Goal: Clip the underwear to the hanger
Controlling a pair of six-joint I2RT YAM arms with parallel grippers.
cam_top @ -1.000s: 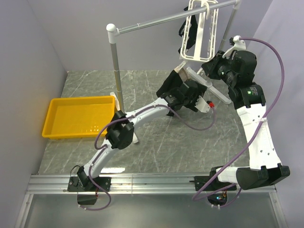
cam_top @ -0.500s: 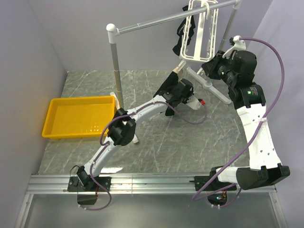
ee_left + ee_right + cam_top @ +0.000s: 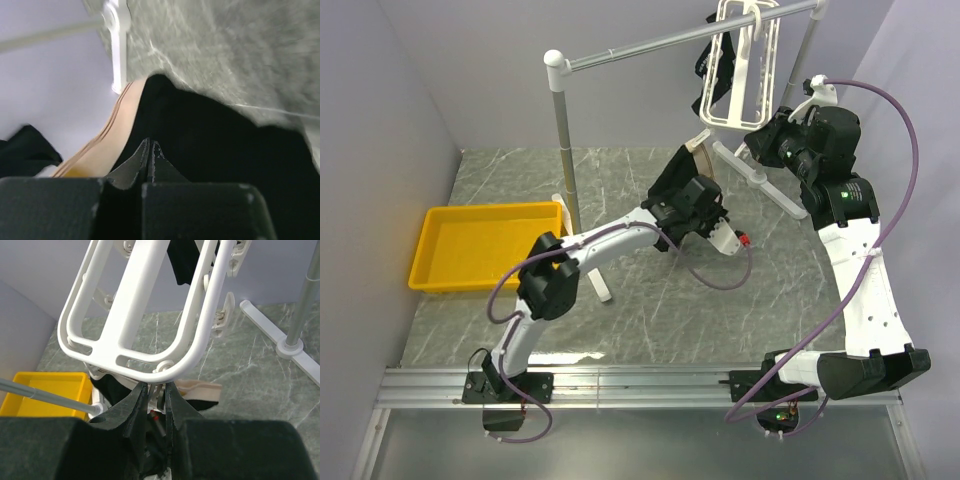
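The underwear [image 3: 672, 182], black with a tan waistband [image 3: 117, 132], hangs raised below the lower end of the white hanger [image 3: 745, 70]. My left gripper [image 3: 692, 192] is at it. In the left wrist view its jaws are pressed together [image 3: 150, 143], tips in the black cloth [image 3: 220, 145] just beside the waistband. My right gripper [image 3: 154, 385] sits under the hanger's rounded end [image 3: 150, 371]. It is shut narrowly on a small dangling clip [image 3: 159, 391]. The waistband's end [image 3: 200, 389] shows just beyond that clip.
The hanger hooks on a grey rail [image 3: 650, 45] with a post [image 3: 563, 150] and white feet [image 3: 280, 335]. A small black garment [image 3: 710, 62] with white lettering hangs on the hanger. A yellow tray [image 3: 440, 225] lies at the left. Grey walls close in on both sides.
My left gripper has gone from open to shut and has drawn back to the left with its elbow. The underwear's waistband stays up near the hanger. The right arm has not moved.
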